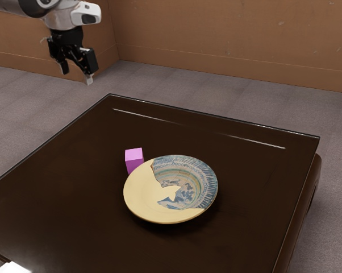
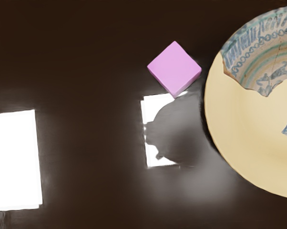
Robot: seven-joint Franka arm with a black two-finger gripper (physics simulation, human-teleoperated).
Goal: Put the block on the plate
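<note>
High over the table's far left side in the exterior view, my gripper [image 1: 76, 75] hangs with its two fingers spread and nothing between them. A small pink-purple block [image 1: 134, 160] rests on the dark table, right beside the plate's rim; whether they touch I cannot tell. The plate [image 1: 141, 193] is round, part plain cream and part blue-patterned. From the wrist camera, the block [image 2: 174, 68] appears from above, with a narrow strip of table between it and the plate [image 2: 239, 129].
The dark, glossy table [image 1: 245, 170] reflects bright light patches. A white patch [image 1: 13, 268] lies at its near left corner in the exterior view. Behind the table stands a brown wall [image 1: 233, 40], with grey floor between.
</note>
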